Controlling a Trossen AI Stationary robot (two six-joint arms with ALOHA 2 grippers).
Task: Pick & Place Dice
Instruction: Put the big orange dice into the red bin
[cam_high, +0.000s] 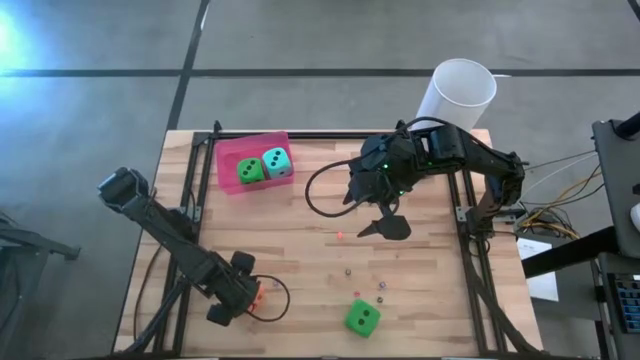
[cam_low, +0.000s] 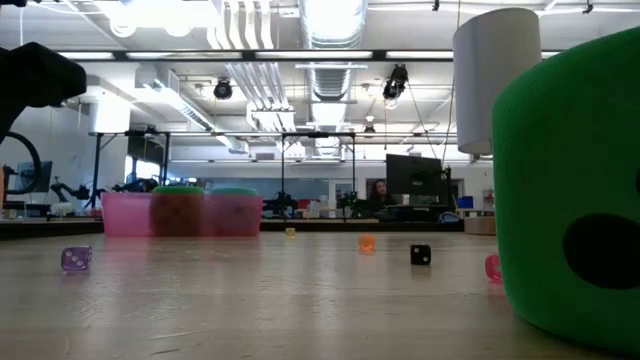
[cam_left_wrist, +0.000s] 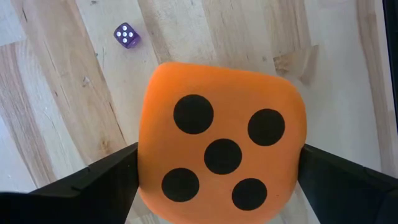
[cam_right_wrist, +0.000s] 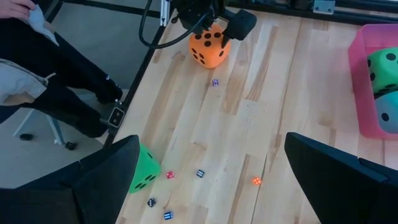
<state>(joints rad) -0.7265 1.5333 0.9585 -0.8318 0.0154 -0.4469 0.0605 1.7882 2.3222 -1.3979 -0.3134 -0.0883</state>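
At the near left of the surface (cam_high: 300, 260), the left end effector (cam_high: 243, 296) stood with its fingers apart on either side of the orange die (cam_left_wrist: 221, 158), which sat directly between them on the wood with its five-pip face up; whether they touched it could not be told. A cube has no long axis, so closing squarely on two opposite faces looked like all the coming move needed. The left arm was plainly the nearer one. At the far left, the pink bin (cam_high: 228, 152) held one bright green die (cam_high: 250, 171) and the teal die (cam_high: 277, 162). The second green die (cam_high: 362, 318) lay at the near edge, a little right of the middle. The right end effector (cam_high: 385, 225) hung empty, fingers apart, above the middle. That made four soft dice, plus several tiny dice (cam_right_wrist: 200, 173).
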